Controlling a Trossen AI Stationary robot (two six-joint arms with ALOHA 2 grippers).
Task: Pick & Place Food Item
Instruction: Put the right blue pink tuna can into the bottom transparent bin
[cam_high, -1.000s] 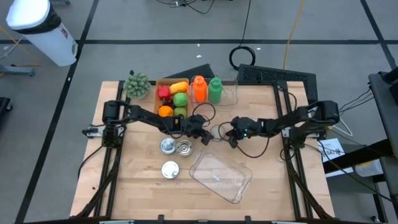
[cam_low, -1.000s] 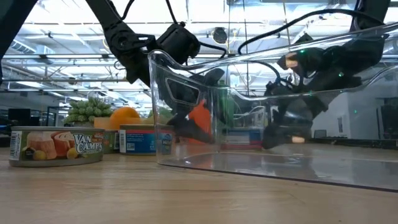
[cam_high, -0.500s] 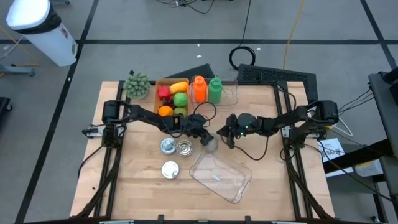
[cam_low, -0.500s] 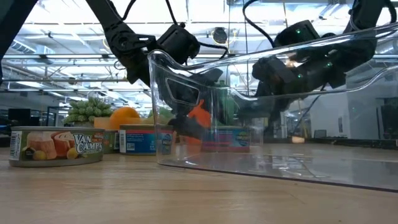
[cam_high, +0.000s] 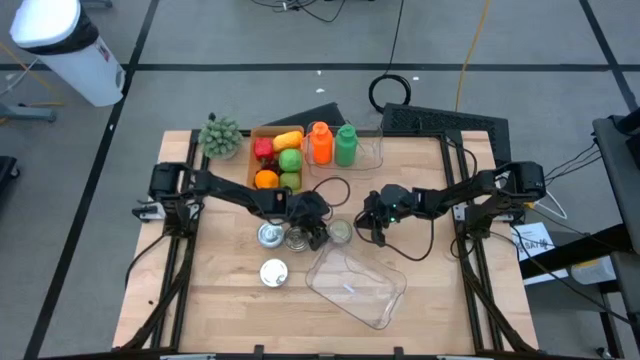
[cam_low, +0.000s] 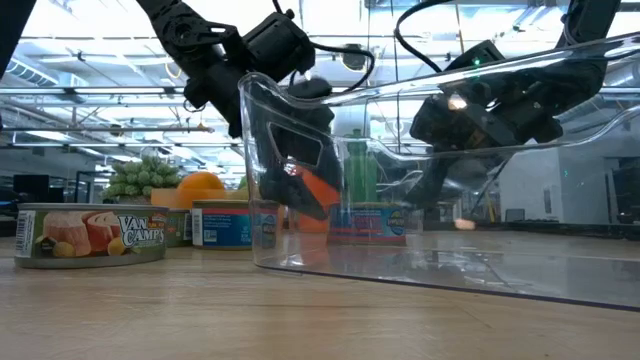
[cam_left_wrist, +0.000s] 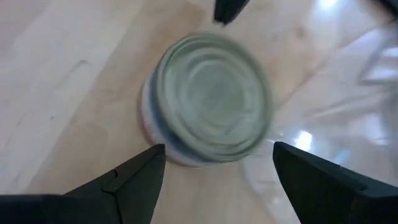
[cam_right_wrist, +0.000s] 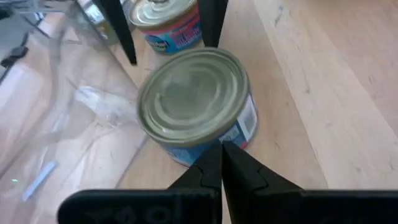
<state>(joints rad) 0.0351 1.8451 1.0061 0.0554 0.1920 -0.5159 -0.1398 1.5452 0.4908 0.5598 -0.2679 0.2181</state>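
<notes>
The wooden table (cam_high: 220, 300) carries everything, and the clear plastic tub (cam_high: 356, 283) lying near its front middle serves as landmark. From above the tub is a faint tilted outline; the low view shows its tall near wall (cam_low: 300, 180), through which the things behind look warped. Behind the tub, at the table's back edge, the cardboard box of fruit (cam_high: 277, 158) sits beside an orange bottle (cam_high: 320, 143) and a green bottle (cam_high: 346, 144); from table height only an orange and some green tops show past the cans.

The task's can (cam_high: 340, 232) stands just behind the tub's back edge. The left gripper (cam_high: 318, 236) is at the can's left side; its wrist view looks down on the can's lid (cam_left_wrist: 211, 112) with both fingers (cam_left_wrist: 130, 180) spread apart, one at each side, not touching it. The right gripper (cam_high: 372, 232) is just right of the can, its fingers (cam_right_wrist: 214, 171) clenched together, holding nothing, tips at the can's label (cam_right_wrist: 245, 127).

Three more cans (cam_high: 282, 237) stand left of the tub; the low view reads one label, the rest being blurred.
</notes>
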